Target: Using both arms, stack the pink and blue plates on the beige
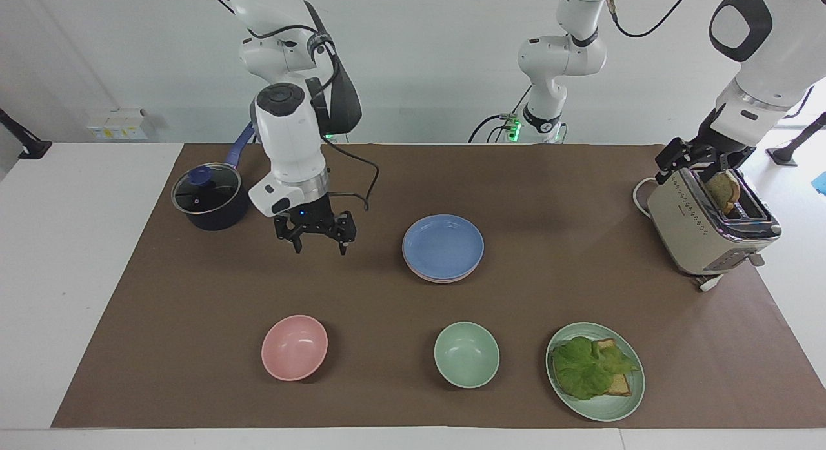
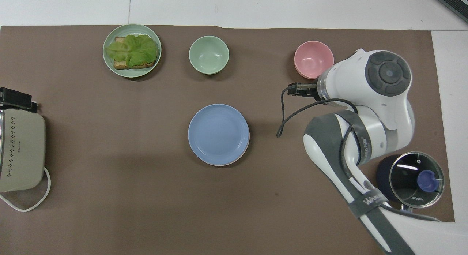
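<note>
table (image 1: 77, 276) w/ brown mat (image 1: 213, 295)

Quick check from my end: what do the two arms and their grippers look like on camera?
Both arms are white with rounded segments and dark grey joint caps. The right arm has a grey band near the wrist, a loose black cable looping down its side and printed lettering along the forearm. The right gripper is black. The left arm is the same build, and its left gripper is black too.

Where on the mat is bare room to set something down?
Bare mat lies between the plate stack and the toaster, and nearer the robots than the stack. The pink bowl, green bowl and sandwich plate crowd the row farthest from the robots.
</note>
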Available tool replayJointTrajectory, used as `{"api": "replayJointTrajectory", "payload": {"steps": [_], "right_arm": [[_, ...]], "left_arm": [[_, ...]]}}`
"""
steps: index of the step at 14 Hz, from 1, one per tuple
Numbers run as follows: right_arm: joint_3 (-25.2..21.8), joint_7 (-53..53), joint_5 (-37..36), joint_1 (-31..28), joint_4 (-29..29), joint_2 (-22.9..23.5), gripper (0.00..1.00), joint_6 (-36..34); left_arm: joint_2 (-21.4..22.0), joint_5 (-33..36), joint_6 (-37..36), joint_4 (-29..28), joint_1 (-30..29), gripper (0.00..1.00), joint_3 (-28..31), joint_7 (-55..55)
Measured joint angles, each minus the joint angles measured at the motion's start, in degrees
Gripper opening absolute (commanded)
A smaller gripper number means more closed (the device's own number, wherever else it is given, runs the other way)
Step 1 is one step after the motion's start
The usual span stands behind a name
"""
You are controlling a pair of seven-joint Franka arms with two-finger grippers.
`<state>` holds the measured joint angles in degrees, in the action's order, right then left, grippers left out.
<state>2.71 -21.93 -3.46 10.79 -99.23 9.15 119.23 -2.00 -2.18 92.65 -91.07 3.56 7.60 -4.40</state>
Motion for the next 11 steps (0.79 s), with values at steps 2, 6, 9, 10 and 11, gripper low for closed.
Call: {"api": "replayJointTrajectory", "payload": {"steps": [2, 6, 9, 10, 11], "right_arm": [[0.0, 0.0, 0.0, -0.6, 0.4, -2.8, 1.00, -2.2], [0.0, 0.0, 0.0, -1.4, 0.7, -8.8, 1.00, -8.1], [-0.1, 0.0, 0.0, -3.1, 2.0, -12.0, 1.00, -14.8], [-0.1, 0.0, 0.0, -3.7, 2.6, -12.6, 1.00, -16.8], [-0.1, 0.0, 0.0, -4.2, 3.0, -13.1, 1.00, -18.4]], "left_arm": [[0.0, 0.0, 0.0, 0.0, 0.0, 1.00, 0.0, 0.0], [0.0, 0.0, 0.0, 0.0, 0.0, 1.00, 0.0, 0.0], [0.0, 0.0, 0.0, 0.0, 0.0, 1.00, 0.0, 0.0], [0.0, 0.0, 0.0, 0.0, 0.0, 1.00, 0.0, 0.0], [0.0, 0.0, 0.0, 0.0, 0.0, 1.00, 0.0, 0.0]]}}
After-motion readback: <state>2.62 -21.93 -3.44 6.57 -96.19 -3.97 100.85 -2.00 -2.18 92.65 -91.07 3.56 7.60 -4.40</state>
